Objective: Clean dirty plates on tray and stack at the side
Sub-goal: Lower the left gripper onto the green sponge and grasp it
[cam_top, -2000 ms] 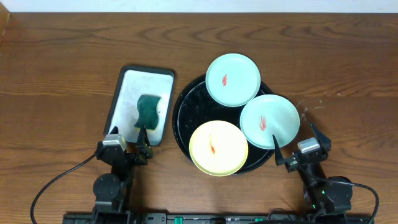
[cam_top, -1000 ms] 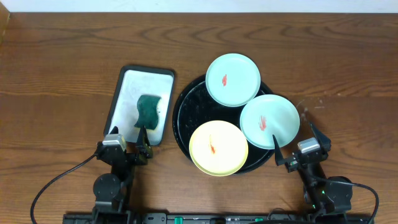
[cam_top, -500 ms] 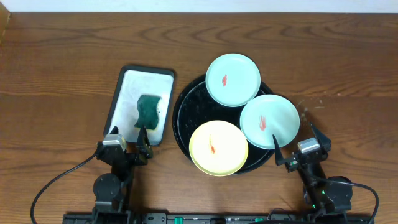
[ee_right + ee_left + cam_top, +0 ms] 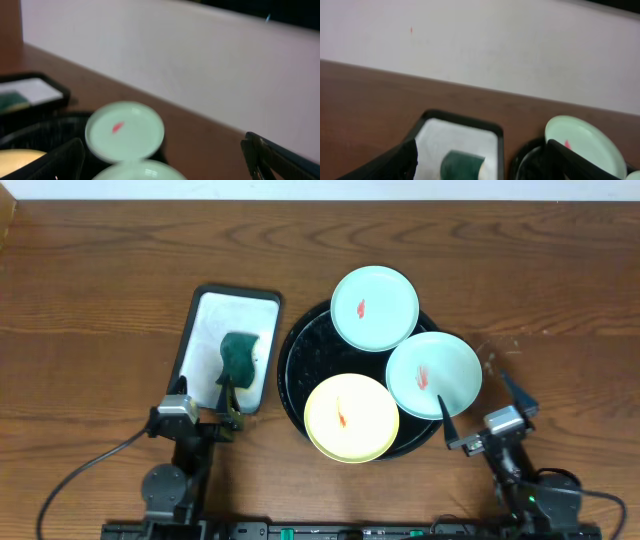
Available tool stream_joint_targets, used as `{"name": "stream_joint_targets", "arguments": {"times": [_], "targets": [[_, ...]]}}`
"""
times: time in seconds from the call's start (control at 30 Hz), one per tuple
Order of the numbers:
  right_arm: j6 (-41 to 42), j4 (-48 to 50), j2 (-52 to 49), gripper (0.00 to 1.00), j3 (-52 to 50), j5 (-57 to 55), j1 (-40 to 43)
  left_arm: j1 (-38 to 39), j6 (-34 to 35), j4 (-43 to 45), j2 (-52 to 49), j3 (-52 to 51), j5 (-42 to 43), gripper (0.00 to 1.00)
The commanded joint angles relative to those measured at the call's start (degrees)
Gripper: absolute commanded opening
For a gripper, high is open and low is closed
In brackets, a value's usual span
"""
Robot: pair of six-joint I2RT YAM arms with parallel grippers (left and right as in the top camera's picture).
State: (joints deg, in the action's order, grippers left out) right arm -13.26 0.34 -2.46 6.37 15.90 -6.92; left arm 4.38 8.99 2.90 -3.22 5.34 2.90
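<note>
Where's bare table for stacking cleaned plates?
Free: table right of the black tray, left of the white tray, and the far strip behind both. Crowded: black tray, three plates covering most of it; the trays nearly touch, no gap.

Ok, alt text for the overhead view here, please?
Two mint-green plates and a yellow plate, each with a red smear, sit on a black tray on a wooden table. Left of it, a green sponge lies in a white tray. The left tool and right tool are open at the near edge, empty.
</note>
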Motion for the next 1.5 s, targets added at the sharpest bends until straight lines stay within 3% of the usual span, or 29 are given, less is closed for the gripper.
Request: {"name": "stream_joint_targets", "arguments": {"times": [0.0, 0.2, 0.4, 0.5, 0.6, 0.9, 1.07, 1.23, 1.47], "targets": [[-0.3, -0.9, -5.0, 0.99, 9.9, 1.9, 0.9, -0.1, 0.0, -2.1, -5.3, 10.4, 0.6, 0.81], [-0.3, -12.4, -26.4, 0.99, 33.2, 5.9, 0.9, -0.1, 0.0, -19.0, -25.4, 34.8, 0.6, 0.81], [0.0, -38.7, -50.9, 0.99, 61.5, 8.2, 0.8, -0.1, 0.0, -41.5, -44.7, 58.9, 1.2, 0.81], [0.0, -50.3, -61.4, 0.99, 72.4, 8.2, 0.8, -0.1, -0.4, -49.6, -52.5, 66.8, 1.2, 0.81], [0.0, -55.9, -69.3, 0.99, 78.6, 10.6, 0.5, -0.1, -0.4, -52.0, -57.3, 68.5, 1.1, 0.81], [10.7, -58.3, -79.8, 0.99, 80.5, 25.0, 0.5, -0.1, 0.2, -57.4, -68.8, 67.0, 3.1, 0.81], [11.1, -58.3, -80.3, 0.96, 80.5, 26.2, -0.1, -0.1, 0.3, -58.8, -78.5, 65.7, 2.4, 0.76], [11.1, -58.8, -80.3, 0.96, 80.5, 26.1, -1.5, -0.1, 0.2, -56.2, -89.9, 65.7, 1.4, 0.69], [11.1, -58.5, -80.3, 0.96, 80.5, 25.9, -2.6, -0.1, -0.5, -50.5, -100.8, 65.7, 1.4, 0.68]]}}
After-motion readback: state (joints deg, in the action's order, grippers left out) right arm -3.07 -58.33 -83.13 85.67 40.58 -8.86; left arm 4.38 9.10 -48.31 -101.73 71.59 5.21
